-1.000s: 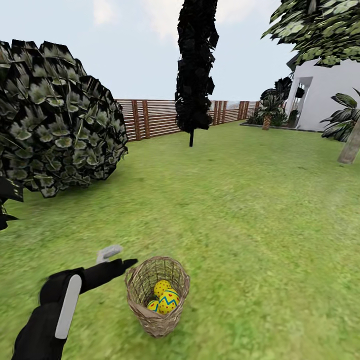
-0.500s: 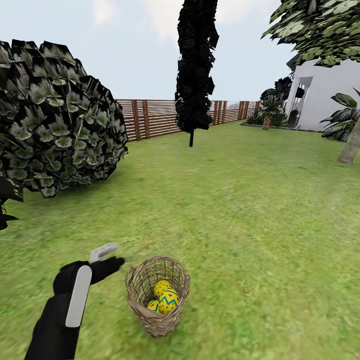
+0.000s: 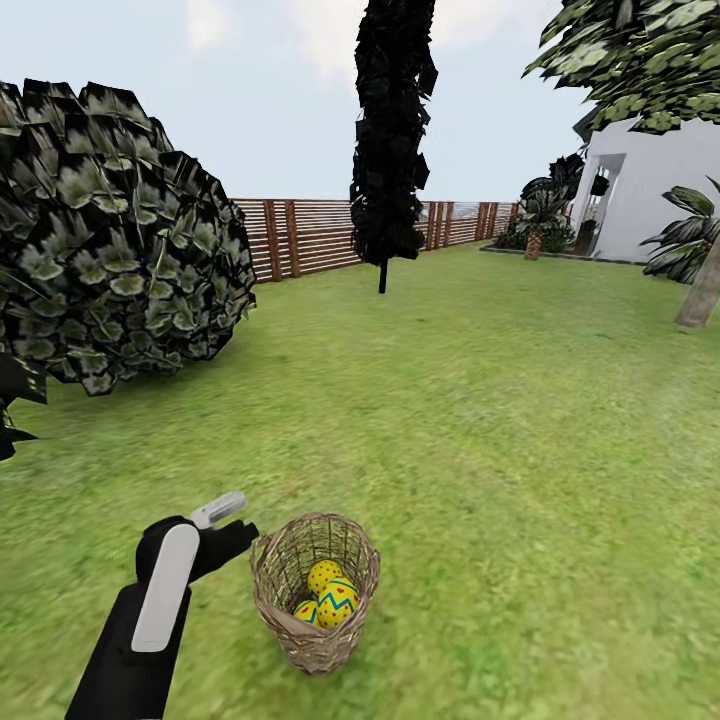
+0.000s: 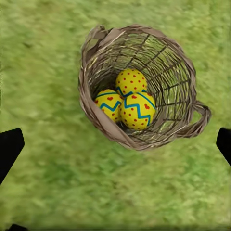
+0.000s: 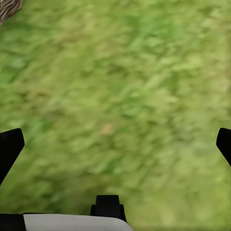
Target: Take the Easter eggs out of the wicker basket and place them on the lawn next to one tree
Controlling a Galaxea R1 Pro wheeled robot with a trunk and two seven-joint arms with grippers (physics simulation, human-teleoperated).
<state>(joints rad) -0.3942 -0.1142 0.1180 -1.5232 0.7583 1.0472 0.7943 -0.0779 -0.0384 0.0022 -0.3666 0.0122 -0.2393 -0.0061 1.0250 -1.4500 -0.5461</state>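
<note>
On the lawn (image 3: 480, 420) just ahead of you sits the wicker basket (image 3: 314, 590), upright, with all three Easter eggs (image 3: 330, 592) clustered in its bottom. Your left gripper (image 3: 222, 530) hangs just beside the basket's left rim, not touching it. From the left wrist view, its two dark fingertips (image 4: 10, 149) stand wide apart at the opposite edges of the picture, with nothing between them but grass and the basket (image 4: 139, 86) below; it holds nothing. In that view the eggs (image 4: 127, 100) lie touching one another: yellow shells with red dots, blue zigzag bands and small red hearts. The basket's small loop handle (image 4: 199, 120) juts from its rim.

Your right gripper (image 5: 115, 144) is likewise spread wide, its fingertips (image 5: 9, 149) far apart over bare blurred grass, gripping nothing; a sliver of wicker (image 5: 8, 9) shows at one corner of that view.

No writing or brand marks can be read anywhere.

Compared with a second ago, your left arm has moved: the forearm now stands farther to the right in the head view, and the fingertips sit close to the basket's rim. Basket, eggs and camera have not shifted.

Beyond, a large leafy bush (image 3: 110, 240) stands at left, a dark narrow tree (image 3: 390, 140) by the brown slat fence (image 3: 300, 235), and a white house (image 3: 650, 190) at right.
</note>
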